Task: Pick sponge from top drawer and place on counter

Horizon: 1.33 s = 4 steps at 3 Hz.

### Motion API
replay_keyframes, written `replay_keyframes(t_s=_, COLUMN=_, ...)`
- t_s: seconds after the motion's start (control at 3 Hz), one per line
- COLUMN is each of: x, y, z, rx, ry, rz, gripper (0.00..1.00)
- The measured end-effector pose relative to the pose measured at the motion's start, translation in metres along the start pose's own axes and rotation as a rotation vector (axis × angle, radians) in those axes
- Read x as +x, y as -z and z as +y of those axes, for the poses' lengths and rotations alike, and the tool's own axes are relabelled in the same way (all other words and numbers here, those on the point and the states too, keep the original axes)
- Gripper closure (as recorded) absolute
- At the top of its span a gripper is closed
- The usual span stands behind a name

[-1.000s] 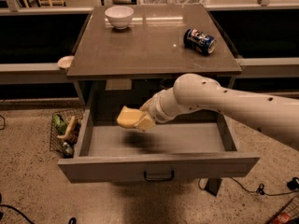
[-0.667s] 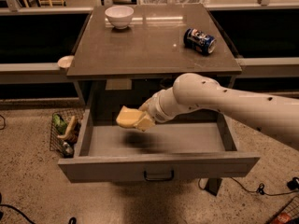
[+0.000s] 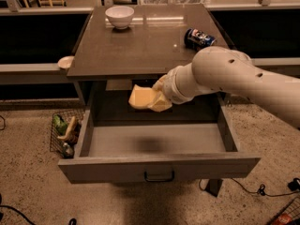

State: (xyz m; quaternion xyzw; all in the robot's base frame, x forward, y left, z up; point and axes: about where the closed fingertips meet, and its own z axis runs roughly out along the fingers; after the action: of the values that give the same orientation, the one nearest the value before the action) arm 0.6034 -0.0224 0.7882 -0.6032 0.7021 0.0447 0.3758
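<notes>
sponge (image 3: 142, 98) clasped in hand (image 3: 160, 99), above top drawer (image 3: 112, 168)

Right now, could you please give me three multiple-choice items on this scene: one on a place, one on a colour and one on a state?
1. Where is the sponge?
A. on the floor
B. in the tool, above the top drawer
C. flat on the drawer bottom

2. What colour is the bowl on the counter?
A. white
B. red
C. black

3. How is the top drawer?
A. shut
B. taken out
C. pulled open

Answers: 1 B, the tool is shut on the sponge in the air just below the counter's front edge; 2 A, the bowl is pale against the grey-brown top; 3 C, the drawer's inside shows.
</notes>
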Motion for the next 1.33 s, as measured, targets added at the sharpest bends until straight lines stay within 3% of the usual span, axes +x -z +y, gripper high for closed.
replay_keyframes(t_s=0.33, x=-0.001, y=0.002, z=-0.003, rx=0.005, ry=0.006, rz=-0.004, gripper=1.0)
replay_keyframes(t_s=0.67, x=-0.013, y=0.019, z=-0.03, rx=0.046, ry=0.062, rz=-0.04, gripper=1.0)
replay_keyframes(t_s=1.0, x=-0.026, y=0.042, z=-0.072, rx=0.145, ry=0.097, rz=-0.041, gripper=1.0)
replay_keyframes(t_s=1.33, x=-0.03, y=0.045, z=-0.113, rx=0.218, ry=0.077, rz=-0.092, gripper=1.0)
